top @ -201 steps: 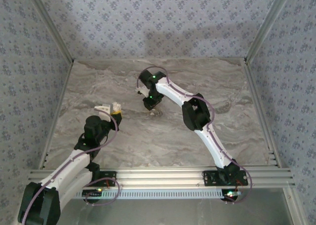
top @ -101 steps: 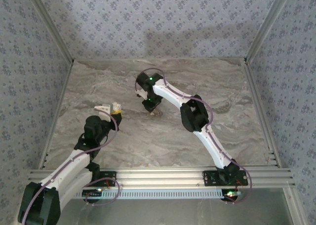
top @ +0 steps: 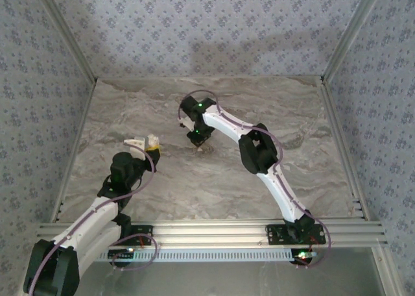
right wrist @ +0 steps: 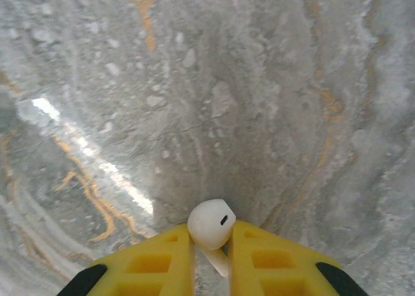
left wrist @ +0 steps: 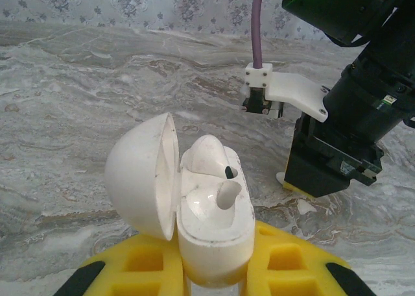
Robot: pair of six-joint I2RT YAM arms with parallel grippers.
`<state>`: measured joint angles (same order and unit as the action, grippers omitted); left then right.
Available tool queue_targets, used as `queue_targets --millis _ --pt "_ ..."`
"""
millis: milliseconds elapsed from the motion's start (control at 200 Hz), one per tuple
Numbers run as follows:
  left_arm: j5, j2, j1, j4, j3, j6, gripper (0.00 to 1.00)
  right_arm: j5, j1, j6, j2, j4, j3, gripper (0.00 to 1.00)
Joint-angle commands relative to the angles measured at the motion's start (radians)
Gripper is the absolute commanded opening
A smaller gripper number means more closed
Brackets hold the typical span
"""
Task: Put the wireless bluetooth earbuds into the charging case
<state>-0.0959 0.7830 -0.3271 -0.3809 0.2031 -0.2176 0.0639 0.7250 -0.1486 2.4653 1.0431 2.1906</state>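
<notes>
Seen from above, the left gripper (top: 146,143) holds the white charging case (top: 135,141) over the left part of the marbled tabletop (top: 279,108). The right gripper (top: 198,143) points down near the tabletop's middle. At the left wrist, the yellow jaws clamp the base of the charging case, whose lid stands open to the left. One earbud (left wrist: 220,179) lies in the case with its rounded head sticking up. The right gripper stands just beyond, its tips down at the tabletop. At the right wrist, the jaws are narrowly closed on the other earbud (right wrist: 211,223), its bulb poking out past the tips.
</notes>
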Motion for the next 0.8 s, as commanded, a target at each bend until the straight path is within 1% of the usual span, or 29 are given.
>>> queue_targets --millis 0,120,235,335,460,540,570,665,795 --pt "-0.053 0.017 0.007 -0.102 -0.018 -0.002 0.10 0.089 -0.014 0.034 -0.131 -0.114 -0.101 0.17" --pt "-0.100 0.062 0.001 -0.200 -0.030 -0.011 0.10 0.151 -0.032 0.084 -0.299 -0.293 -0.296 0.16" --pt "-0.134 0.111 -0.018 -0.279 -0.027 -0.008 0.10 0.256 -0.070 0.152 -0.476 -0.509 -0.508 0.16" --pt "-0.154 0.154 -0.067 -0.364 -0.024 0.005 0.10 0.360 -0.110 0.240 -0.623 -0.712 -0.691 0.16" --pt "-0.157 0.204 -0.158 -0.470 -0.014 0.053 0.09 0.467 -0.148 0.354 -0.783 -0.949 -0.891 0.16" --pt "-0.160 0.236 -0.199 -0.543 -0.008 0.072 0.09 0.505 -0.156 0.415 -0.870 -1.078 -0.988 0.16" --pt "-0.161 0.249 -0.213 -0.565 -0.005 0.080 0.09 0.515 -0.157 0.433 -0.903 -1.119 -1.050 0.16" --pt "-0.182 0.292 -0.252 -0.606 0.020 0.094 0.09 0.539 -0.157 0.485 -0.988 -1.242 -1.150 0.17" --pt "-0.192 0.355 -0.305 -0.657 0.053 0.118 0.08 0.560 -0.151 0.535 -1.061 -1.341 -1.245 0.17"
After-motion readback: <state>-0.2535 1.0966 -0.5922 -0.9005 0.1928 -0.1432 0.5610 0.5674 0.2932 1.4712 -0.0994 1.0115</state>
